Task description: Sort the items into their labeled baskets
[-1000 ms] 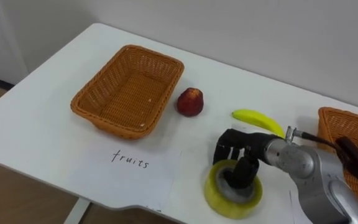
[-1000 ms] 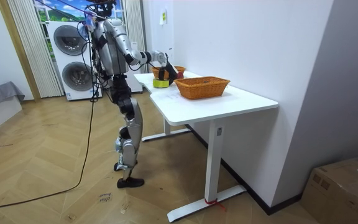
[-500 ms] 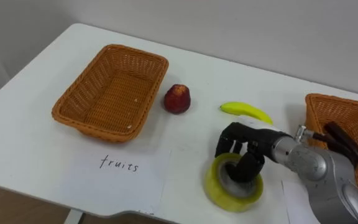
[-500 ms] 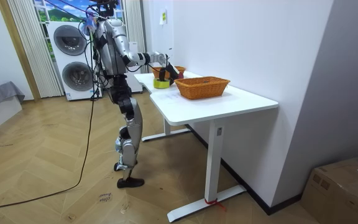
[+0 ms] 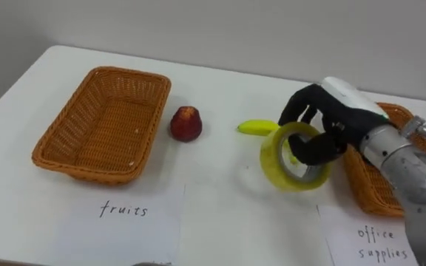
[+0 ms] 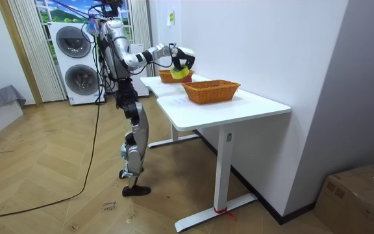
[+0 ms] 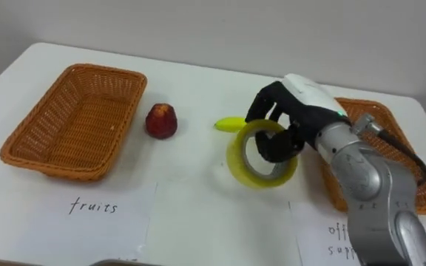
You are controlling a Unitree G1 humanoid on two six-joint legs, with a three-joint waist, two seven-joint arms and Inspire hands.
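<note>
Lifted off the table [image 5: 213, 85] since a second ago, the yellow tape roll [image 5: 271, 159] hangs in the right robot hand [image 5: 335, 122], fingers curled through its ring, and probably next needs carrying right and releasing over the office supplies basket [image 5: 361, 181].

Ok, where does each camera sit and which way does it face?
Left eye view: on the robot's head, looking down at the table; right robot hand and forearm enter from the right, gripping the tape roll.
Right eye view: just beside it, same downward look, same arm.
Room view: out on the floor, side-on to the table; whole robot standing.
Shared by both eyes: fruits basket, apple, banana.
</note>
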